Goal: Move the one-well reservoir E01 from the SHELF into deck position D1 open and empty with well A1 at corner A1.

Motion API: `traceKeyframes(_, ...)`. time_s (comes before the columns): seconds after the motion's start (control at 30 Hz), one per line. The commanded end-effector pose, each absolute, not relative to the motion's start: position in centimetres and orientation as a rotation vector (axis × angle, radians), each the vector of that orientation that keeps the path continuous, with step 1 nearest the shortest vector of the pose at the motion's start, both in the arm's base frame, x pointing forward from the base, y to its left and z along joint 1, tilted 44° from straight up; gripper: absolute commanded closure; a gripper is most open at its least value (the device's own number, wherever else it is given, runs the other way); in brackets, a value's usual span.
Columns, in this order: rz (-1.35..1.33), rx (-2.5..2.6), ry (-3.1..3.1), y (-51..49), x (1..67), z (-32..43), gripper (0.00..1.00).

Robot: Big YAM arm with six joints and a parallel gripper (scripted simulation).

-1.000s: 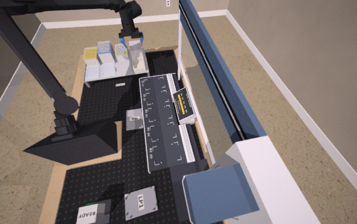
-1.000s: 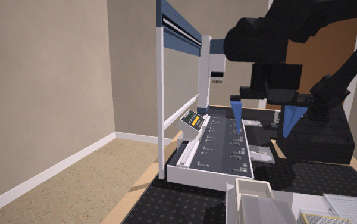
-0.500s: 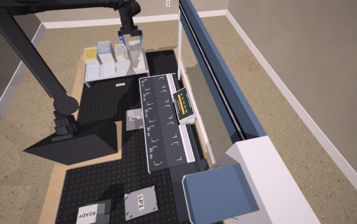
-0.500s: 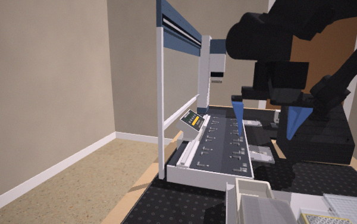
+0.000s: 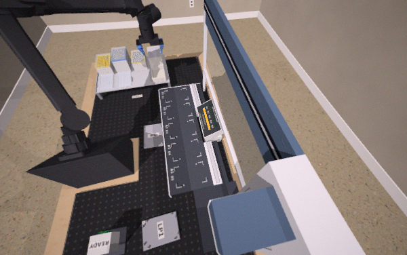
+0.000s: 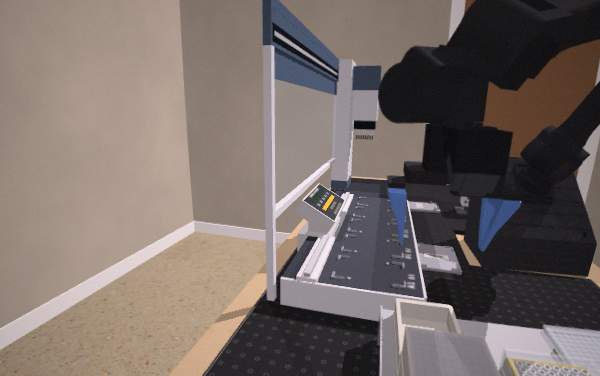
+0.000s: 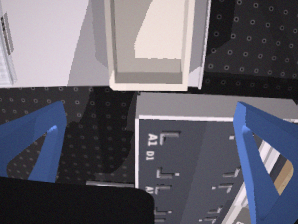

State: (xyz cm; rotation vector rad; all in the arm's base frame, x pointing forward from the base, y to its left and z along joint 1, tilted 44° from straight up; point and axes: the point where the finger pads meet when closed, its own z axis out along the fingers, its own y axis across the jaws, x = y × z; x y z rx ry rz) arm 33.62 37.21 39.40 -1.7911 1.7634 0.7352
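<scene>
Blue-fingered gripper hangs wide open, holding nothing, above the shelf-side end of the dark bracketed deck, probably lining up a descent. Beyond that deck, the pale open one-well reservoir sits on the grey shelf, bare shelf directly beside it.

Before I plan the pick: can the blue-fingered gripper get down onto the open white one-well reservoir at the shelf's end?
Probably yes: the gripper is fully open and holds nothing, the reservoir shows uncovered ahead of its fingers, and nothing stands between them.
</scene>
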Motion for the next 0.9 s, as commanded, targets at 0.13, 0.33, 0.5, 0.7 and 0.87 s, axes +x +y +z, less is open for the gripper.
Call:
traceKeyframes(0.13,0.741,-1.779,1.754,38.6,33.4,39.2,0.00)
traceKeyframes(0.33,0.743,-1.782,1.762,39.1,33.5,38.3,0.00)
traceKeyframes(0.5,0.741,-1.778,1.752,39.5,33.3,38.2,0.00)
traceKeyframes(0.7,0.743,-1.782,1.762,40.4,33.5,37.0,0.00)
traceKeyframes(0.87,0.739,-1.776,1.747,40.5,33.2,37.4,0.00)
